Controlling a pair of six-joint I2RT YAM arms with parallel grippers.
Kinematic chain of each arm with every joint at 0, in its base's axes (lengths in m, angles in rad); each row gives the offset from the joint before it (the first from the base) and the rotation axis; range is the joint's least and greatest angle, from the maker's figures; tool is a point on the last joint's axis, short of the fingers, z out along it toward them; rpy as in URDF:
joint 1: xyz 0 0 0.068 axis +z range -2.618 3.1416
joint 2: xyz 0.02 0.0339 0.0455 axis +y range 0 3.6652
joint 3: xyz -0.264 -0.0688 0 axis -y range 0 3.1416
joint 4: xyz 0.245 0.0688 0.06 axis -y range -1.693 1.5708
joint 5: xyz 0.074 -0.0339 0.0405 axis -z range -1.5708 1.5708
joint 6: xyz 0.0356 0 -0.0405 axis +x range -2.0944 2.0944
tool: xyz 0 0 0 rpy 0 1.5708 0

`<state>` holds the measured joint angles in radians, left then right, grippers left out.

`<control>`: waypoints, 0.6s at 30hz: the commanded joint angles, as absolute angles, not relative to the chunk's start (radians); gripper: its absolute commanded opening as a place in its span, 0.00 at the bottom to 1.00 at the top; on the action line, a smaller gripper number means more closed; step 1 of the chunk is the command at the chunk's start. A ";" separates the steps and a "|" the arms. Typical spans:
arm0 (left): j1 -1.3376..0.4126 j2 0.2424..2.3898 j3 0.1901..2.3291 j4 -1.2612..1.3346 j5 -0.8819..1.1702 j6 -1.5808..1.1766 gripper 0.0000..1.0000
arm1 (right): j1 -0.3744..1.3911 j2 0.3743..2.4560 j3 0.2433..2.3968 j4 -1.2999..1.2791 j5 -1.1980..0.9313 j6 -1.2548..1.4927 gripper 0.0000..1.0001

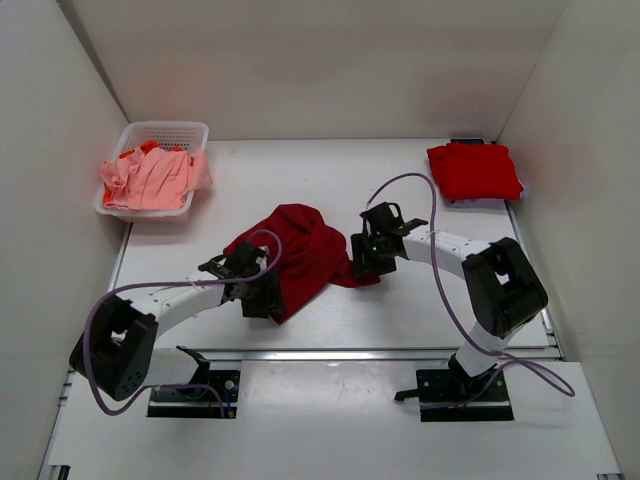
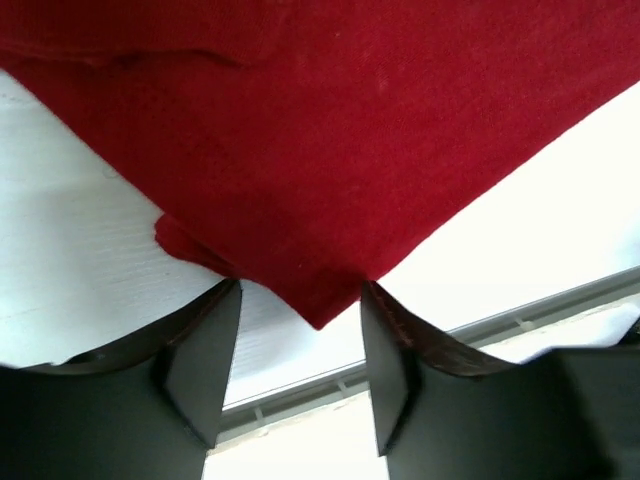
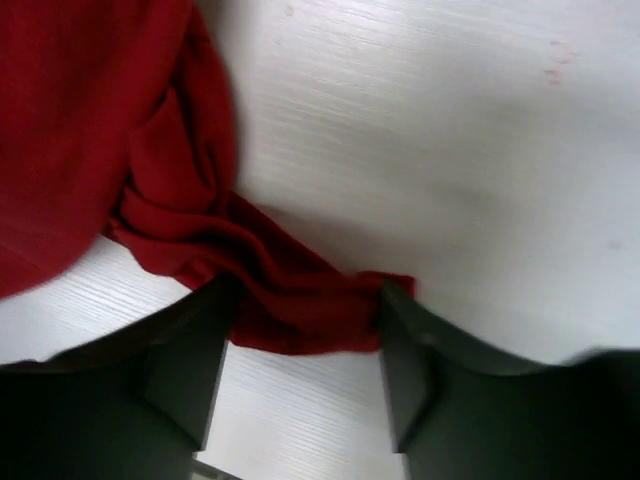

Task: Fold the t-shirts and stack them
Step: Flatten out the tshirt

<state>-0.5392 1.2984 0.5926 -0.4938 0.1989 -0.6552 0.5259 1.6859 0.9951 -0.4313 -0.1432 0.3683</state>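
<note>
White table (image 1: pixel 400 305), plain walls around. Maroon shirt (image 1: pixel 300 250) crumpled mid-table, between both grippers. Left gripper (image 2: pixel 300 290) at near-left corner, jaws spread, corner tip lying between them, not pinched. Right gripper (image 3: pixel 305 290) at right edge, jaws likewise apart, bunched fold filling the gap. Probably the spread-out step: close low on cloth, lift a little, pull apart to flatten before folding. On right, better to catch the edge only, not the whole wad. Red shirt (image 1: pixel 470 170) folded far right, well apart, likely stack spot. Basket (image 1: pixel 165 127) far left with pink shirt (image 1: pixel 150 182) and orange shirt (image 1: pixel 148 148). Nothing blocking; cables (image 1: pixel 420 180) looping near cloth, possible snag.
</note>
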 commanded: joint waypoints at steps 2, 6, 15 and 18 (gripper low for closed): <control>-0.564 1.362 0.569 -0.445 0.170 -0.661 0.62 | 0.529 1.761 1.028 -0.437 -0.195 0.379 0.21; -0.565 1.402 0.636 -0.436 0.172 -0.647 0.00 | 0.531 1.738 1.069 -0.491 -0.152 0.371 0.00; -0.292 1.339 1.478 -0.756 0.002 -0.456 0.00 | 0.286 1.401 1.388 -0.650 -0.067 0.316 0.00; -0.233 1.332 1.681 -0.776 -0.086 -0.442 0.00 | 0.171 1.327 1.498 -0.675 -0.063 0.310 0.00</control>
